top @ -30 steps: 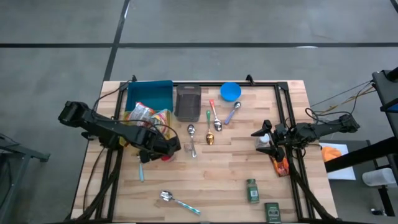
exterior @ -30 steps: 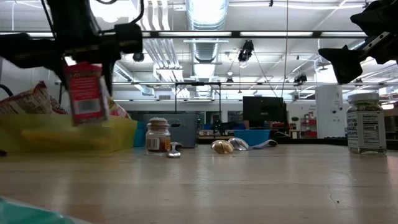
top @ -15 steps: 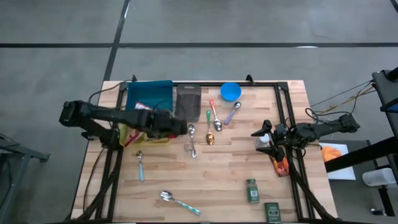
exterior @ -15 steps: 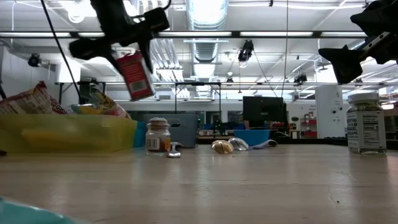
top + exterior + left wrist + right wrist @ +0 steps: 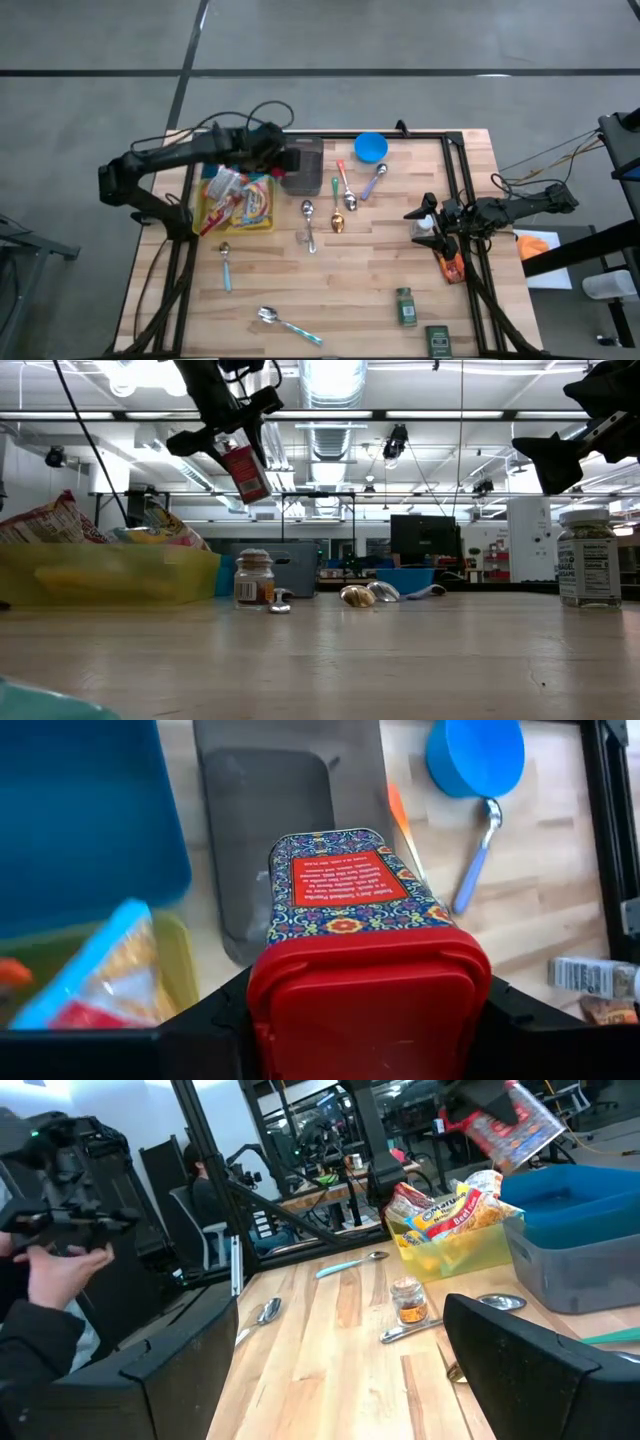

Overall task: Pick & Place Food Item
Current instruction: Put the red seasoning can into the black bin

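Observation:
A tin with a patterned red label (image 5: pixel 345 890) and a red lid hangs high over the table in the low view (image 5: pixel 245 470). My left gripper (image 5: pixel 288 158) is shut on it, above the grey bin (image 5: pixel 303 170) at the table's far side. Beside that bin, to its left, a yellow bin (image 5: pixel 240 202) holds snack bags. My right gripper (image 5: pixel 425 215) waits at the table's right side, level and open, with nothing between its fingers (image 5: pixel 540 1370). My left gripper pinches the tin's red lid end (image 5: pixel 368 990) between its two fingers, one on each side (image 5: pixel 215 1020). The fingers slant down from the table's left. The tin hangs tilted below them, bottom end lowest, clear of the table and the bins.
A blue bin (image 5: pixel 235 150) stands left of the grey one, a blue bowl (image 5: pixel 371 147) to its right. Several spoons (image 5: pixel 343 195) lie mid-table, a small jar (image 5: pixel 253 580) among them. Two green spice jars (image 5: pixel 406 306) stand near right. A person (image 5: pixel 50 1270) stands beyond the table.
My left gripper has risen and swung from in front of the yellow bin toward the table's far edge, rolling as it went. It stays shut on the tin, which has gone from hanging upright to tilted and now hangs above the grey bin.

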{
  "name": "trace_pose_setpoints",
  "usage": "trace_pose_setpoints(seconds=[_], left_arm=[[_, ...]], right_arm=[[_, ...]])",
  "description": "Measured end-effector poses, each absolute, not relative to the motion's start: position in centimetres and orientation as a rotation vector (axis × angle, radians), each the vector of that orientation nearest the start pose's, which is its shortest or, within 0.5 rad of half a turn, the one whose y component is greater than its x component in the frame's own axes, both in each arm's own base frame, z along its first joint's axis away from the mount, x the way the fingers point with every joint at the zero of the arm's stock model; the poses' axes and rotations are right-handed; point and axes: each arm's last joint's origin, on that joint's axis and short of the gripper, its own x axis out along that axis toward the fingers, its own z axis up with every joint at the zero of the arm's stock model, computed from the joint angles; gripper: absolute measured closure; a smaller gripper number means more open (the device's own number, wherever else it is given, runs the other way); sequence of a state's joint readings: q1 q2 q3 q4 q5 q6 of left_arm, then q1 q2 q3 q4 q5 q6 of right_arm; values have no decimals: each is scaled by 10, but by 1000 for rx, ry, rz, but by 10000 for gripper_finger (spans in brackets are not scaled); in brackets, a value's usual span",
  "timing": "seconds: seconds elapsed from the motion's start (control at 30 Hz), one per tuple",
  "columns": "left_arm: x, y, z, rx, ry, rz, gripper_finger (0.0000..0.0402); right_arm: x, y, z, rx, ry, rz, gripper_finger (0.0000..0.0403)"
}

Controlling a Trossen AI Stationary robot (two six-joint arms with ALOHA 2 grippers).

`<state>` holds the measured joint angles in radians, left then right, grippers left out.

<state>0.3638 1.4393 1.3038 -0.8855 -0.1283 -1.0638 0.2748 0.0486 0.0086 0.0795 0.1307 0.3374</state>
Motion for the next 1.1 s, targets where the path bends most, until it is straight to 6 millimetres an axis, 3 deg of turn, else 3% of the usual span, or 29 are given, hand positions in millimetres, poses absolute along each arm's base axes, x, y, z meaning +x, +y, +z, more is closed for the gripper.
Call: trace_pose_setpoints(seconds=[0.27, 0.63, 0.77, 1.1], left_arm=[[270, 146, 295, -1077, 762, 910, 195], [306, 195, 276, -1073, 955, 947, 183], [315, 213, 267, -1079, 1012, 974, 199], [313, 244, 237, -1131, 1065, 1023, 180]], right_arm=[[97, 23, 170, 345, -15, 149, 52], [97, 23, 170, 345, -14, 148, 52], [97, 23, 170, 345, -14, 149, 52], [97, 23, 170, 345, -14, 149, 52]])
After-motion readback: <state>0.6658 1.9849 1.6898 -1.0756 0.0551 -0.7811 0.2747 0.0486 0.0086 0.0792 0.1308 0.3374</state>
